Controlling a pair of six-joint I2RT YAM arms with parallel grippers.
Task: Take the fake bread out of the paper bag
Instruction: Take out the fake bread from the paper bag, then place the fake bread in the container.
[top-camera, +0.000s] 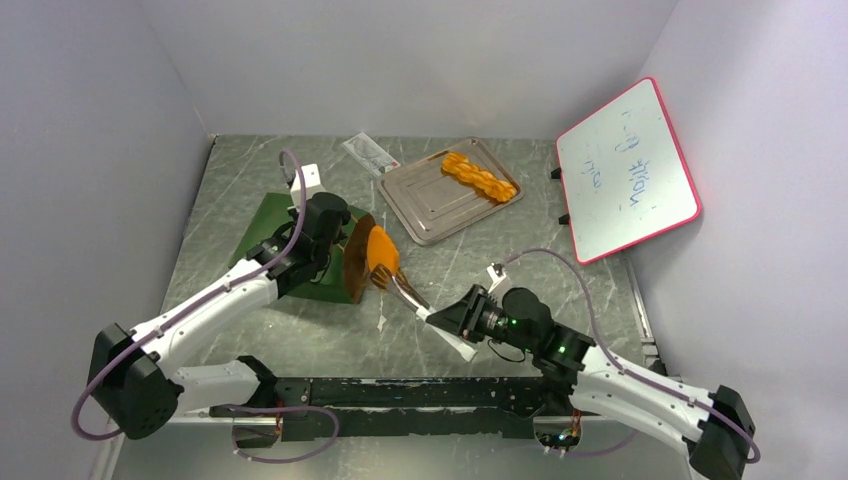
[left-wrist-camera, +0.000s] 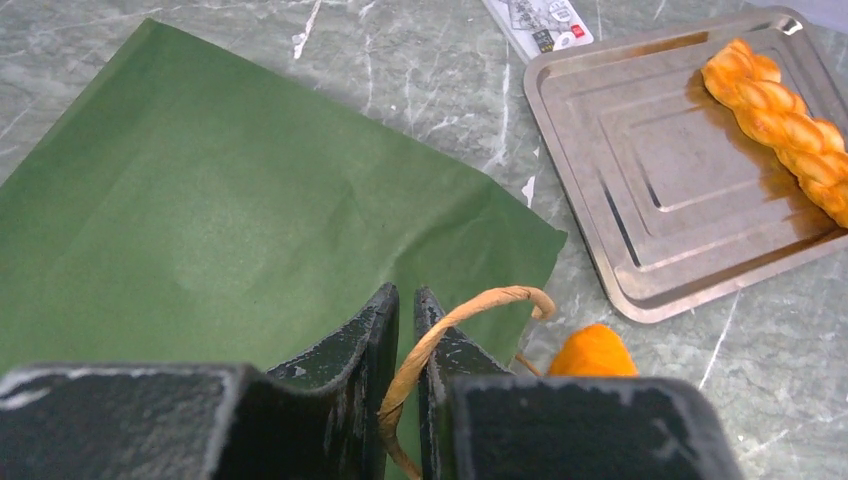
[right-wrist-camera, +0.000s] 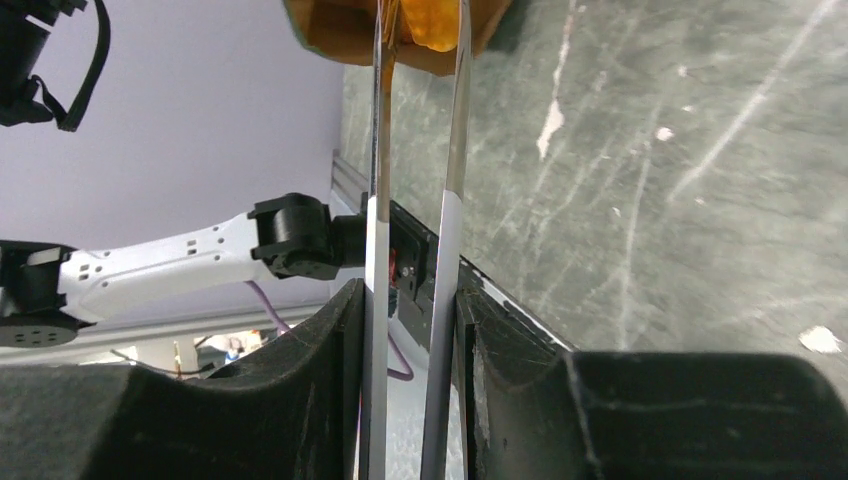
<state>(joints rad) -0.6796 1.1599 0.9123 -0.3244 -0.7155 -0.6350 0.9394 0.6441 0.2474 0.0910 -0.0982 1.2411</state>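
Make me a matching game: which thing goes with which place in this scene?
Things: 1 braided bread; 2 bag handle; 3 tongs; 4 whiteboard.
Places: A in the right pincer; B beside the right wall; C on the metal tray; D in the left pincer.
Pairs: 1-C, 2-D, 3-A, 4-B.

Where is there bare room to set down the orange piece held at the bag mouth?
Free: the near-left half of the tray, beside the braided stick; the tabletop between tray, whiteboard and right claw. Crowded: the mouth of the paper bag, where left claw, tongs and orange piece meet.
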